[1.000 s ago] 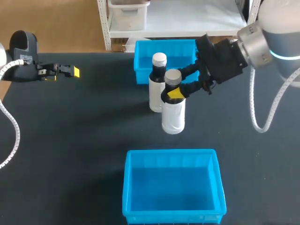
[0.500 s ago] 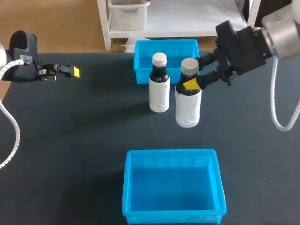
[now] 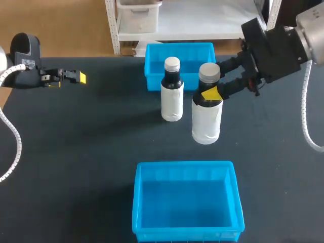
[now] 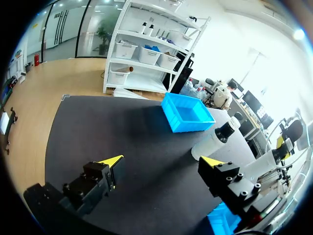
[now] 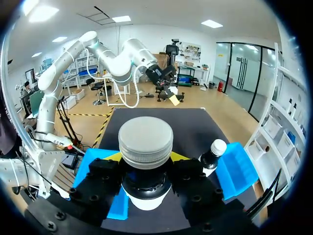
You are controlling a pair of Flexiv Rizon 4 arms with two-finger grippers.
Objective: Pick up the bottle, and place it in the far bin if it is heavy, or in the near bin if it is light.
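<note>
My right gripper (image 3: pixel 211 93) is shut on the neck of a white-labelled dark bottle (image 3: pixel 206 121) with a grey cap, holding it upright above the table between the two bins. In the right wrist view that bottle's cap (image 5: pixel 145 141) sits between the yellow fingertips (image 5: pixel 115 156) of the gripper (image 5: pixel 145 157). A second, similar bottle (image 3: pixel 172 98) stands just in front of the far blue bin (image 3: pixel 152 65). The near blue bin (image 3: pixel 137 202) sits at the table's front edge, with nothing in it. My left gripper (image 3: pixel 76 77) hangs open at the far left, nothing between its fingers (image 4: pixel 111 161).
The left wrist view takes in the far bin (image 4: pixel 176 120), the standing bottle (image 4: pixel 215 141) and a corner of the near bin (image 4: pixel 221 221). Dark table top (image 3: pixel 91 152) stretches between my left gripper and the bottles.
My right gripper has carried the bottle to the right and a little toward the front, away from the standing bottle. The left arm has not moved.
</note>
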